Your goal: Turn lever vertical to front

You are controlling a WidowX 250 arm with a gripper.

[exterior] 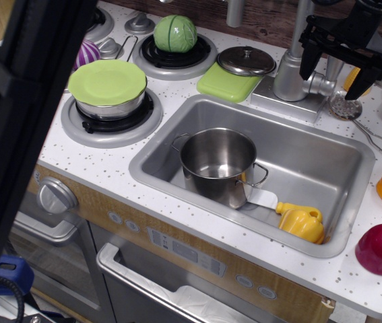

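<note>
The lever [334, 69] is a small silver-grey paddle on a short stub [320, 85] off the right side of the faucet's thick base [290, 75], behind the sink [325, 145]. The paddle appears to point upward, partly hidden by my gripper. My black gripper [336, 81] hangs over it from the top right. It is open, with one finger [307, 62] left of the paddle and the other [366, 84] to its right. I cannot tell whether either finger touches the lever.
A steel pot [217, 161], a white spatula [263, 197] and a yellow toy [302, 222] lie in the sink. A pot lid [246, 60] on a green mat lies left of the faucet. Toy vegetables [380, 249] and a strainer [344, 106] are at right. A black bar [22, 134] blocks the left.
</note>
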